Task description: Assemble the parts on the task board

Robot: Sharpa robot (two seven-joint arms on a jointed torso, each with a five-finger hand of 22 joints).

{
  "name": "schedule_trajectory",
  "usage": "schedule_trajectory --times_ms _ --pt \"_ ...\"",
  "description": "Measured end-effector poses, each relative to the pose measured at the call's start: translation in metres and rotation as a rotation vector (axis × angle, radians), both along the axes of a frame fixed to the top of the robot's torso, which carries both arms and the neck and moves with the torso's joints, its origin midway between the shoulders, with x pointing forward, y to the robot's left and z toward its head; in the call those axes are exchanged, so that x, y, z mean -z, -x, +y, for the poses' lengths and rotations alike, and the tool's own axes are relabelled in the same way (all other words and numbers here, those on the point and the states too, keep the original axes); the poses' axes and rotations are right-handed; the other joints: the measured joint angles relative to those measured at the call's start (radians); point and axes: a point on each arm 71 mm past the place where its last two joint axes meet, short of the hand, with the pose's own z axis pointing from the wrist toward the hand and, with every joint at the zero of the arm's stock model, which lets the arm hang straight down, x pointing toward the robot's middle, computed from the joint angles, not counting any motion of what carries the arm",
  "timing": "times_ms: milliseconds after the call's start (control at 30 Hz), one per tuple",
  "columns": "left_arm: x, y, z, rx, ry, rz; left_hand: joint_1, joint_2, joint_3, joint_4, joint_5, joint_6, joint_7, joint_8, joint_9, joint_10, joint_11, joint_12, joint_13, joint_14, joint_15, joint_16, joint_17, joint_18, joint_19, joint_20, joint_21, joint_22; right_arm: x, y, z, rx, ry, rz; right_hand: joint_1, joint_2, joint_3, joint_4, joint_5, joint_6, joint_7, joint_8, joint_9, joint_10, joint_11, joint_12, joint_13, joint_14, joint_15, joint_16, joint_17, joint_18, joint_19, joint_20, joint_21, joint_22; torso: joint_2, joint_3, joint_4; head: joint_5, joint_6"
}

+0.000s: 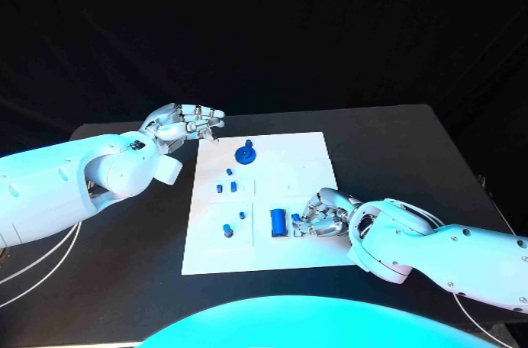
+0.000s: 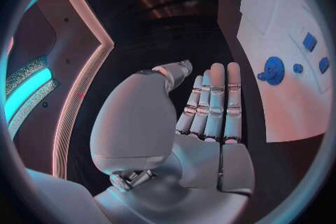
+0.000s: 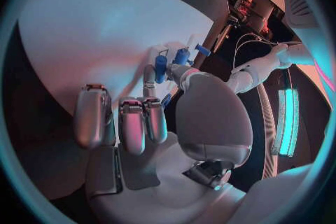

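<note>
The task looks only partly done. On the task board (image 1: 303,146) a round blue wheel-shaped part (image 1: 249,156) sits near the far edge, seemingly already seated, while several small blue pieces lie loose or stand in their places nearer the robot than the wheel: one peg (image 1: 230,171) just on the near side of the wheel, a pair (image 1: 226,187) a little nearer again, then a small piece (image 1: 242,212) and another peg (image 1: 228,230) towards the board's near left part. A longer blue block (image 1: 278,222) lies to the right of these, just beside the right hand (image 1: 319,214).

By my count (small pieces may hide under the fingers) there is one wheel, one long block and about five small pegs, on a single board.

The right hand hovers over the board with its fingers curled down; in the right wrist view the fingertips (image 3: 159,74) appear to pinch a small blue part (image 3: 162,67), with further blue pieces just beyond. The left hand (image 1: 181,123) hovers off the board's far left corner, holding nothing; the left wrist view shows its fingers (image 2: 213,101) straight and pressed together
</note>
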Motion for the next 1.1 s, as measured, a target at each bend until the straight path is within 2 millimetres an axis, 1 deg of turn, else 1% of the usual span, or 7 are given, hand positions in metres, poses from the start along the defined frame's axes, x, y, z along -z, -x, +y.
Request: schedule_trajectory --times_ms 67,133,167,233,533,633,1100 --pt "0.0000 0.0000 0.0000 0.001 0.000 0.001 0.000 0.000 0.000 0.000 0.000 0.000 0.000 0.000 0.000 0.000 0.000 0.000 -0.001 0.000 0.000 0.000 0.000 0.000 0.000 0.000 0.000 0.000 0.0003 0.0003 0.0001 0.000 0.001 0.001 -0.013 0.000 -0.005 0.004 0.003 0.002 -0.002 0.004 -0.001 0.000 0.000 0.000 0.000 0.000 0.000 0.000 0.000 0.000 0.000 0.000 0.000 0.000 0.000 0.0000 0.0000 0.000 0.000" --pt "0.0001 0.0001 0.0000 0.003 0.000 0.001 0.000 0.000 0.002 0.002 0.000 0.000 0.000 0.000 0.000 -0.002 0.002 0.000 -0.001 0.000 0.000 0.000 0.000 0.000 0.000 0.000 0.000 0.000 0.0008 0.0008 0.0001 -0.001 0.002 0.002 -0.030 -0.004 -0.029 0.001 0.068 0.005 -0.005 0.008 -0.003 0.000 0.000 0.000 0.001 0.000 0.000 0.000 0.000 0.000 0.000 0.000 0.000 0.000 0.000 0.0000 0.0000 -0.001 0.000" --pt "0.0001 0.0002 0.0000 0.005 0.000 0.002 0.000 0.000 0.003 0.003 0.000 -0.002 -0.002 0.000 0.000 -0.004 0.004 0.000 -0.001 0.000 0.000 0.000 0.000 0.000 0.000 0.000 0.000 0.000 0.0008 0.0011 0.0002 -0.001 0.003 0.002 -0.033 0.000 -0.035 0.001 0.079 0.005 -0.005 0.008 -0.003 0.000 0.000 0.000 0.001 0.000 0.000 0.000 0.000 0.000 0.000 0.000 0.000 0.000 0.000 0.0000 0.0000 -0.001 0.000" --pt "0.0002 0.0003 -0.0002 0.008 0.001 0.003 0.000 0.000 0.003 0.003 0.000 -0.004 -0.004 0.000 0.000 -0.004 0.004 0.000 -0.001 0.000 0.000 0.000 0.000 0.000 0.000 0.000 0.000 0.000 0.0009 0.0014 0.0002 -0.002 0.004 0.001 -0.039 -0.002 -0.040 0.001 0.088 0.006 -0.006 0.008 -0.004 0.000 0.000 0.000 0.001 0.000 0.000 0.000 0.000 0.000 0.000 0.000 0.000 0.000 0.000 0.0000 -0.0001 -0.001 0.000" --pt "0.0007 0.0006 0.0001 0.022 -0.001 0.009 0.000 0.000 0.003 0.003 0.000 -0.004 -0.004 0.000 0.000 -0.004 0.004 0.000 -0.001 0.000 0.000 0.000 0.000 0.000 0.000 0.000 0.000 0.000 0.0002 0.0030 0.0007 -0.008 0.007 -0.009 -0.059 -0.004 -0.064 0.005 0.088 0.003 -0.002 0.008 -0.006 0.000 0.000 0.000 0.001 0.000 0.000 0.000 0.000 0.000 0.000 0.000 0.000 0.000 -0.001 0.0000 -0.0001 0.000 0.000" --pt "0.0008 0.0007 0.0002 0.026 -0.001 0.011 0.000 0.000 0.003 0.003 0.000 -0.004 -0.004 0.000 -0.001 -0.004 0.004 0.000 -0.001 0.000 0.000 0.000 0.000 0.000 0.000 0.000 0.000 0.000 -0.0006 0.0036 0.0012 -0.013 0.009 -0.017 -0.063 0.000 -0.069 0.005 0.088 0.003 -0.002 0.010 -0.006 0.000 0.000 0.000 0.001 0.000 0.000 0.000 0.000 0.000 0.000 0.000 0.000 0.000 -0.001 0.0001 -0.0002 0.000 0.000" --pt "0.0012 0.0007 0.0004 0.035 0.000 0.016 0.000 0.000 0.003 0.003 0.000 -0.004 -0.004 0.000 -0.001 -0.004 0.004 0.000 -0.002 -0.004 0.004 0.000 -0.001 0.000 0.000 0.000 0.000 0.000 -0.0039 0.0055 0.0006 -0.030 0.020 -0.061 -0.070 0.000 -0.069 0.005 0.088 0.003 -0.002 0.006 -0.009 0.000 0.000 0.000 0.001 0.000 0.000 0.000 0.000 0.000 0.000 0.000 0.000 0.000 -0.001 0.0007 -0.0006 0.001 0.000"
